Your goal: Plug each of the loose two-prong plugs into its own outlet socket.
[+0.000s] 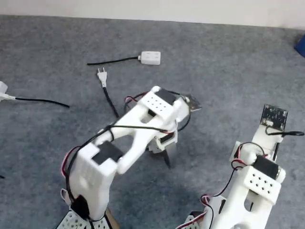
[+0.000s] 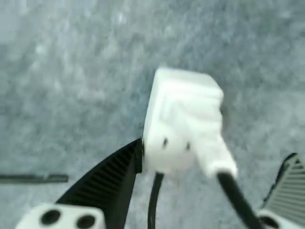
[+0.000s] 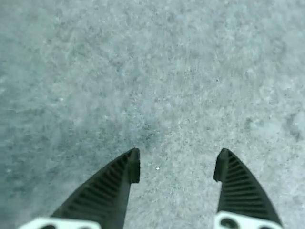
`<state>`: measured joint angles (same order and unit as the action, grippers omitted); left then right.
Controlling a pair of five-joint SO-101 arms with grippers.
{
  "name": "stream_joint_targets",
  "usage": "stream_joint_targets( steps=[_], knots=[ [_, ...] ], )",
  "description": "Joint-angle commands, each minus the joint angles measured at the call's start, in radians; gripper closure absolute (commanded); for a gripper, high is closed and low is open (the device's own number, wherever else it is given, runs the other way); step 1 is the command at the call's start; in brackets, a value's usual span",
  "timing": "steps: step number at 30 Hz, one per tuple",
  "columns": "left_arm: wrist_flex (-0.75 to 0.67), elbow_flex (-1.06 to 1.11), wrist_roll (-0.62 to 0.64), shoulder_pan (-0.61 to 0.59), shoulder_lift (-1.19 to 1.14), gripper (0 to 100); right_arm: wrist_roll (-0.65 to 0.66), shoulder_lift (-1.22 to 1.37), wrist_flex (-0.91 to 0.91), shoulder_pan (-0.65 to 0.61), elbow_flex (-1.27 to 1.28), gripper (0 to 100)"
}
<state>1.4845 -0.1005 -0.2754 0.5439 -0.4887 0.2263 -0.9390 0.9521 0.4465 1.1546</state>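
Seating the white plug (image 2: 206, 139) in its socket block (image 2: 183, 102) well, by judgement, meant pushing straight along the prongs. The left gripper (image 2: 215, 151) straddled the block, spread wide, one finger (image 2: 119, 176) touching it. The high view added a loose white plug (image 1: 101, 72) near a second socket (image 1: 150, 57); the right gripper (image 3: 178, 155) gaped over carpet (image 3: 143, 71).

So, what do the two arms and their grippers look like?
The left arm and the right arm are white plastic shells with rows of small holes, black motor blocks, and thin red and black cables. The left gripper and right gripper have black, ribbed, pointed fingers on white bases.
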Motion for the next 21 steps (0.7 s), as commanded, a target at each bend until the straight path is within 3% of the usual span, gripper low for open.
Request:
stream_joint_targets(
  steps=[1, 10, 16, 21],
  knots=[
    [0.043, -0.124, -0.009, 0.012, -0.094, 58, 0.014, -0.024, -0.054, 0.019, 0.03, 74.9],
    [0.187, -0.245, -0.008, 0.008, -0.165, 58, 0.014, -0.024, -0.054, 0.016, 0.038, 74.9],
    [0.155, -0.246, -0.011, -0.012, -0.17, 81, 0.014, -0.024, -0.054, 0.013, 0.038, 74.9],
    [0.114, -0.246, -0.068, -0.039, -0.173, 90, 0.014, -0.024, -0.054, 0.012, 0.039, 74.9]
  ],
)
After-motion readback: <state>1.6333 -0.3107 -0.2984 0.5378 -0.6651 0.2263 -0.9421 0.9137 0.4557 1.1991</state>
